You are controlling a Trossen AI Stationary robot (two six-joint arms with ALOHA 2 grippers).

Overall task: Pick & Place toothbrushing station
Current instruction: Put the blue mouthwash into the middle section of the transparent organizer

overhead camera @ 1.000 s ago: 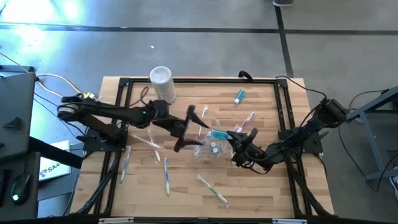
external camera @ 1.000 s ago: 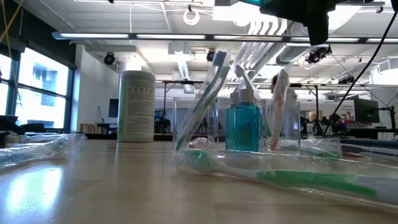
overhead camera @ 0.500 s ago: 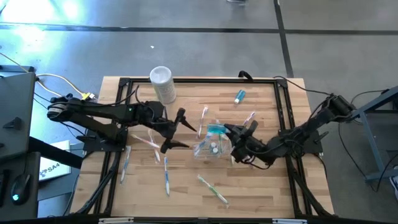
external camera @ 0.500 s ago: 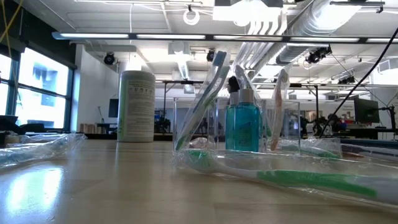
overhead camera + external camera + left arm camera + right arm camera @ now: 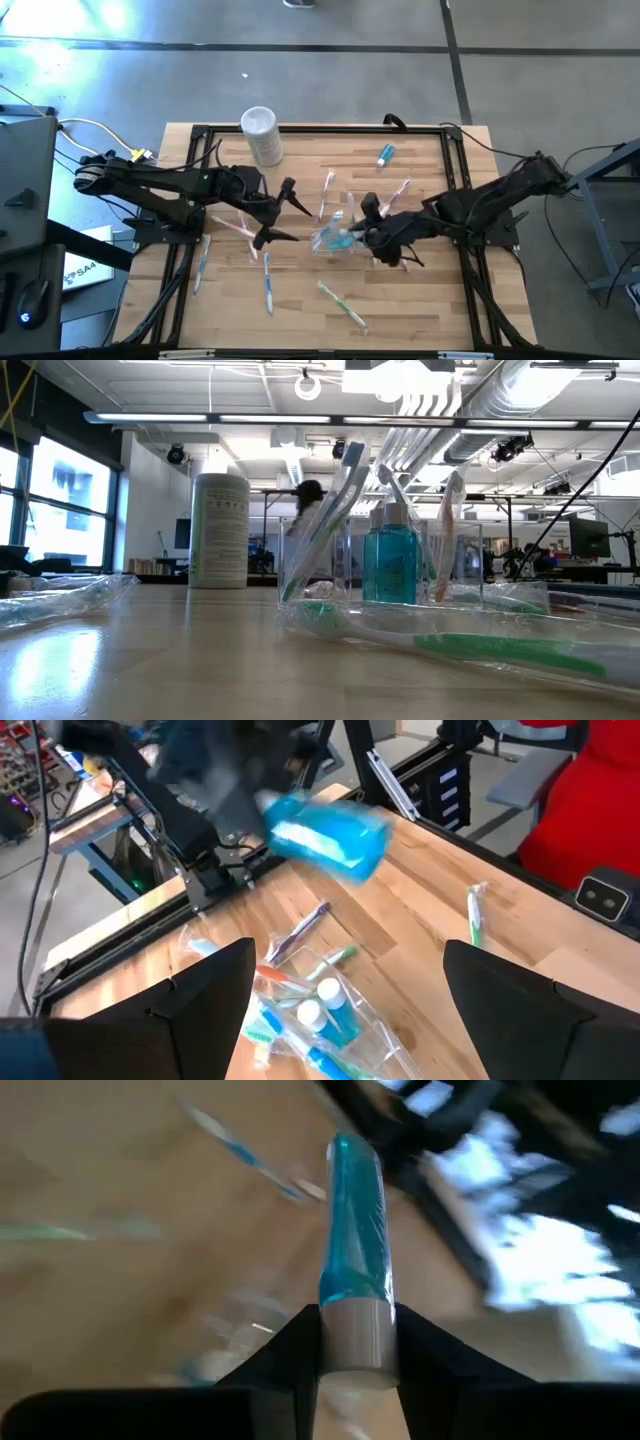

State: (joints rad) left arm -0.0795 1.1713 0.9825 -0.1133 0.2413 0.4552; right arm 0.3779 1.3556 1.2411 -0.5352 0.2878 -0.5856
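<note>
A small clear cup (image 5: 330, 240) stands mid-table with toothbrushes and teal tubes upright in it, also shown in the low view (image 5: 330, 555) and the left wrist view (image 5: 315, 1010). My right gripper (image 5: 355, 228) hovers just right of the cup, shut on a teal toothpaste tube (image 5: 355, 1230). In the left wrist view that tube (image 5: 325, 835) is a blur above the table, beyond the cup. My left gripper (image 5: 284, 213) stands open left of the cup, holding nothing. My right gripper pinches the tube's pale cap end (image 5: 357, 1345) between its two fingers. The fingers slant down from the table's right side. The teal body sticks straight out ahead of the fingertips, in line with them, lifted clear of the table and the cup.
A tall white cylinder (image 5: 262, 133) stands at the far left. A second teal tube (image 5: 385, 154) lies toward the back, just right of centre. Loose wrapped toothbrushes lie about: green (image 5: 343, 305) and blue (image 5: 268, 283) near the front, pink (image 5: 235, 228) at left, another (image 5: 400, 190) right of the cup.
My right gripper has risen from beside the cup with the tube and tipped from nearly level to a steeper downward slant, shifting a little toward the table's left. My left gripper has drawn back from the cup toward the table's left, staying open.
</note>
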